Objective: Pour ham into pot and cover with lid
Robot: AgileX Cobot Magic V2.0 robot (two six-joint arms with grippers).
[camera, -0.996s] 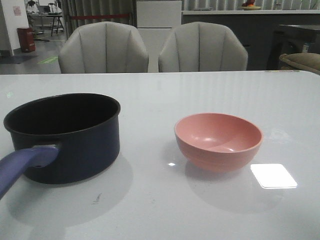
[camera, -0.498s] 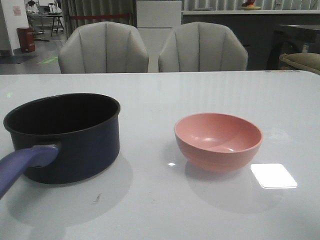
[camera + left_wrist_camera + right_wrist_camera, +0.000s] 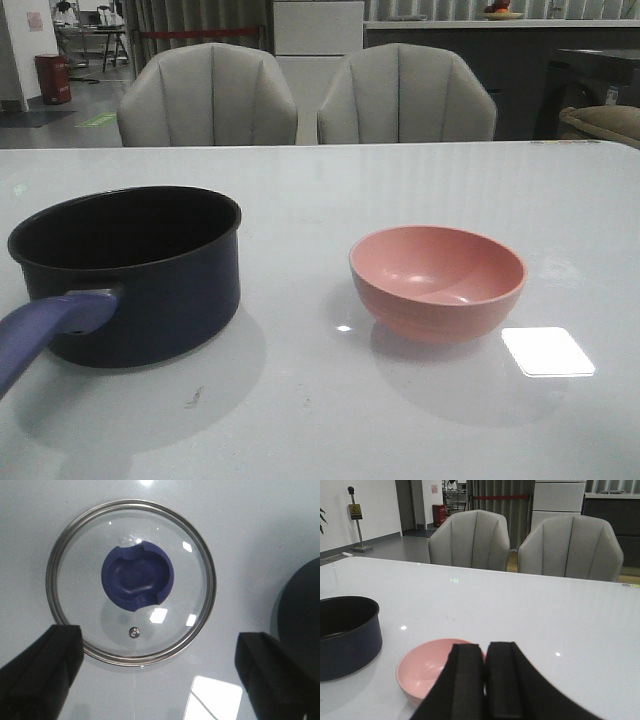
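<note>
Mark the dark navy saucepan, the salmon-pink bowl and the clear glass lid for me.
Dark navy saucepan (image 3: 150,290): front view, outer side wall.
Salmon-pink bowl (image 3: 440,315): front view, outer front wall.
Clear glass lid with blue knob (image 3: 137,575): left wrist view, on the knob.

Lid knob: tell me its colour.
Dark blue knob on the clear glass lid, best seen in the left wrist view.

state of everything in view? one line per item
pot: upright on the table, uncovered, inside too dark to read
bowl: upright, empty
lid: flat on the table, knob up, off the pot
left hand: open, above the lid, holding nothing
right hand: shut, empty, near the bowl
</note>
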